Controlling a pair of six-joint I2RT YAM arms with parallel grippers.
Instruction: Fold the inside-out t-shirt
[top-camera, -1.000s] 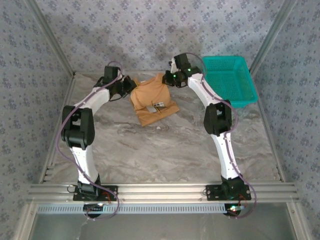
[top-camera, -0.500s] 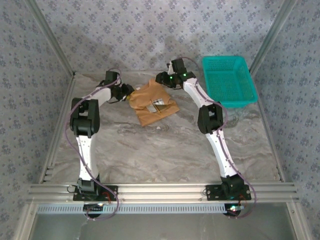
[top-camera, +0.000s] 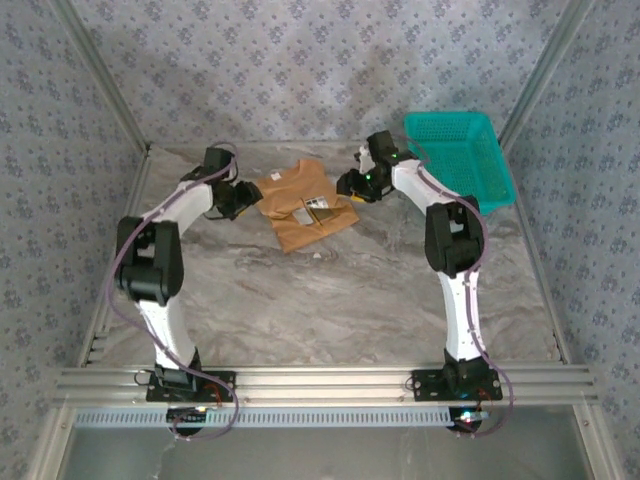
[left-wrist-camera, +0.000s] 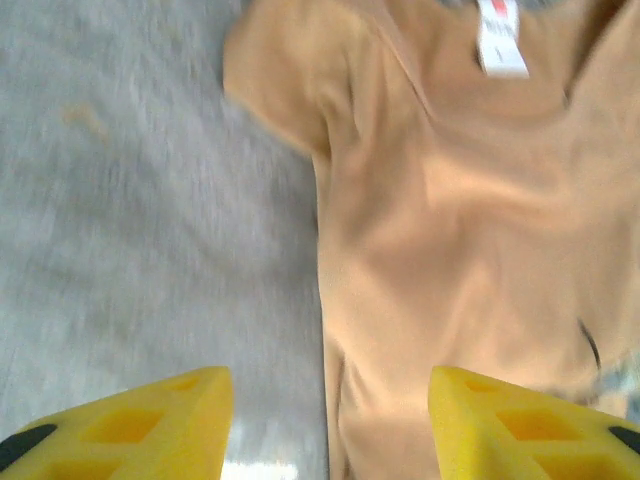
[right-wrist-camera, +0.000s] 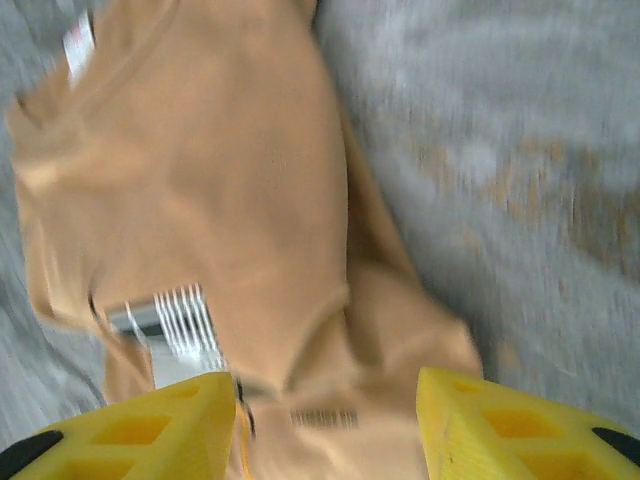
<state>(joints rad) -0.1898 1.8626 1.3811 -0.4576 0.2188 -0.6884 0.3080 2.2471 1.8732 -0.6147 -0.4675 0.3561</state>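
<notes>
Grey marbled bench (top-camera: 330, 300): t-shirt (top-camera: 290, 195) between both jaws, ahead-right of left jaws, ahead-left of right jaws, equally near. Both jaws parted, empty.

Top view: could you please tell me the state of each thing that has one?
T-shirt: spread out, lying loose, white label showing.
Basket: upright, looks empty.
Left tool: open, holding nothing.
Right tool: open, holding nothing.
</notes>
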